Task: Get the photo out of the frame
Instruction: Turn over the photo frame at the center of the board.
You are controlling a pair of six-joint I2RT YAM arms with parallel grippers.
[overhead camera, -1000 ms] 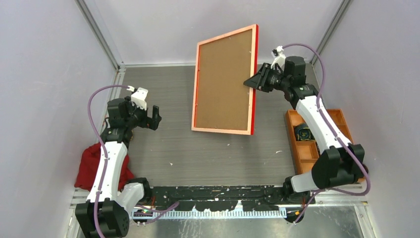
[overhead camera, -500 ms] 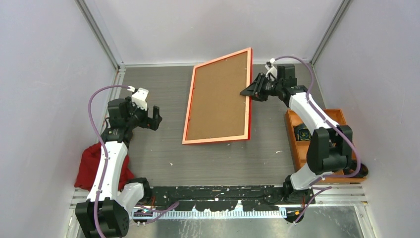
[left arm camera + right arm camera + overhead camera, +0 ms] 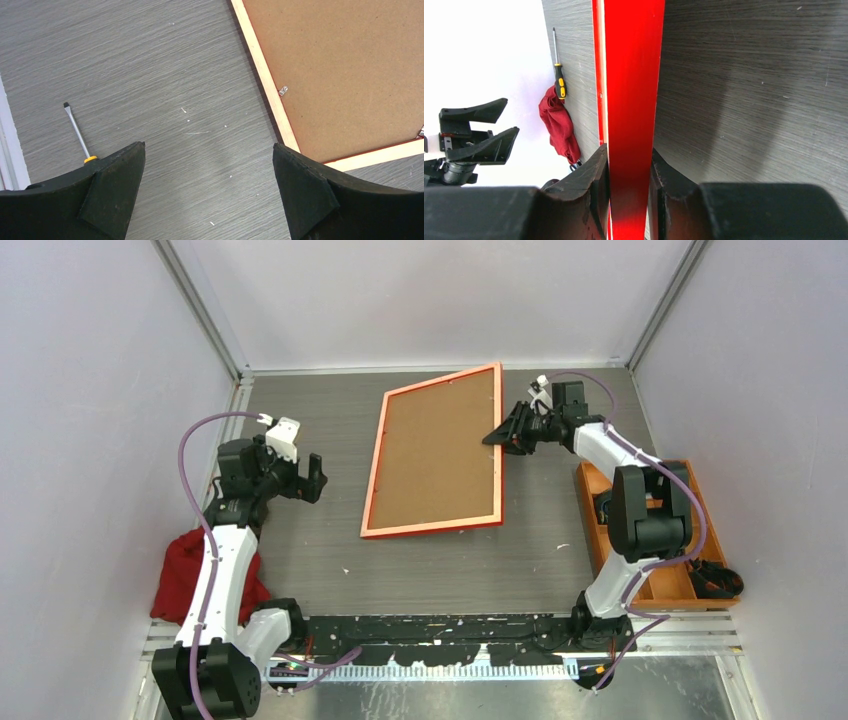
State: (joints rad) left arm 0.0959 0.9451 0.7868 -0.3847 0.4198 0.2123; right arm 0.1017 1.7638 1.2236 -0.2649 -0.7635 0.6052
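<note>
The red frame (image 3: 436,452) is held tilted, back side up, over the middle of the table, its orange-looking rim around a brown backing board. My right gripper (image 3: 500,438) is shut on the frame's right rail; in the right wrist view the red rail (image 3: 631,100) runs between the two fingers (image 3: 596,185). The frame's near left corner shows in the left wrist view (image 3: 280,115) with small metal tabs on the board. My left gripper (image 3: 310,478) is open and empty, to the left of the frame. The photo is hidden under the board.
A screwdriver (image 3: 77,134) lies on the table left of my left gripper; it also shows in the right wrist view (image 3: 558,75). A red cloth (image 3: 185,570) is bunched at the left edge. An orange compartment tray (image 3: 630,530) holding dark items stands at the right.
My right gripper has lowered the frame from a raised, tilted pose down toward the table and slightly left. The left arm has not moved.
</note>
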